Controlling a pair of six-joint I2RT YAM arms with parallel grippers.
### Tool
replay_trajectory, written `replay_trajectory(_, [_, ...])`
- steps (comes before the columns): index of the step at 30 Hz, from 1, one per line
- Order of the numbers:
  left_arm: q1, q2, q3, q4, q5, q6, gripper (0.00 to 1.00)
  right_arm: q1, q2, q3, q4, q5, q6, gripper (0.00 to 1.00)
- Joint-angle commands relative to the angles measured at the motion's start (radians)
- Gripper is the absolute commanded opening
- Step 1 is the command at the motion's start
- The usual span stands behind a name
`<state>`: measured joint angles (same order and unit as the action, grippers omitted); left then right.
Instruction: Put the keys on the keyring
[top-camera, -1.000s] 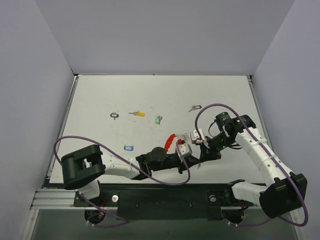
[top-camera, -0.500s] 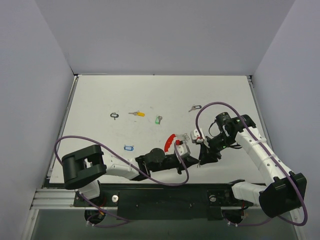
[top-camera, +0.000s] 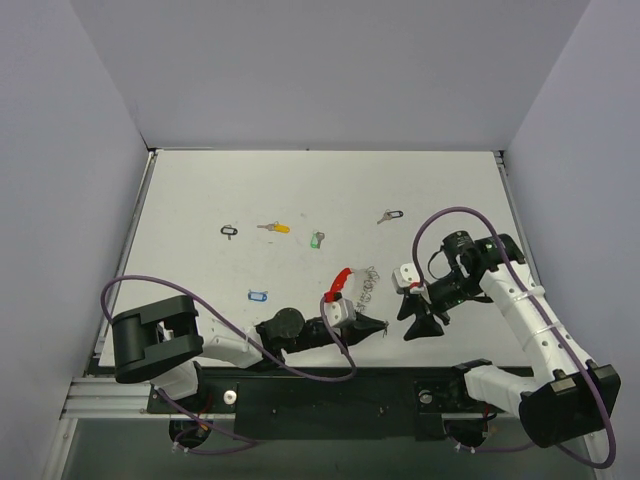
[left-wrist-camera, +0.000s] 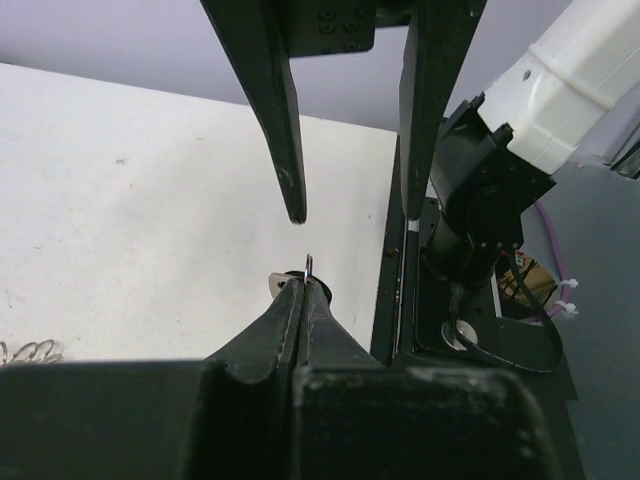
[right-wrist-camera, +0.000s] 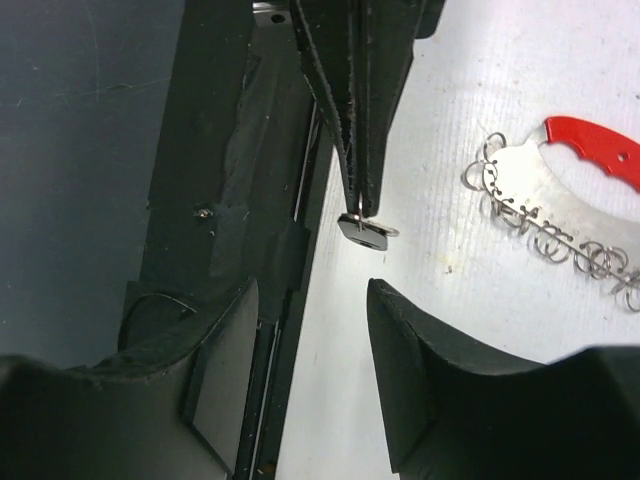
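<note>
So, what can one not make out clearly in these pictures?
The held key: the left fingers hide most of it in the top view; the wrist views show only its tag and a loop.
The keyring: the right wrist view cuts its red band at the edge; the left wrist view shows only a few loops.
The loose keys: too small in the top view to read their blades.

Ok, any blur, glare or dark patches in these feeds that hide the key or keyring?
Top external: even light, no glare; the green-tagged key is a speck. Left wrist: the left tool is a dark mass, the black-tagged key barely peeking out. Right wrist: keyring and that key both sharp.
</note>
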<state>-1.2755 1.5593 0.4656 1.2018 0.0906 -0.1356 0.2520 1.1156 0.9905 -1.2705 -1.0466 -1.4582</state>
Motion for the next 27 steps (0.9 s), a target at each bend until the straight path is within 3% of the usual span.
replay_trajectory(1, [-0.004,-0.012,0.021,0.137,0.012,-0.018,0.0,0.021,0.01,-0.003,-0.078,-0.07,-0.108,0.42])
replay_trajectory(18, [-0.004,0.071,0.034,0.277,0.02,-0.101,0.0,0.041,0.032,0.01,-0.072,-0.122,-0.106,0.25])
replay_trajectory(27, [-0.005,0.064,0.033,0.285,0.015,-0.107,0.0,0.049,0.076,-0.001,-0.02,-0.086,-0.061,0.23])
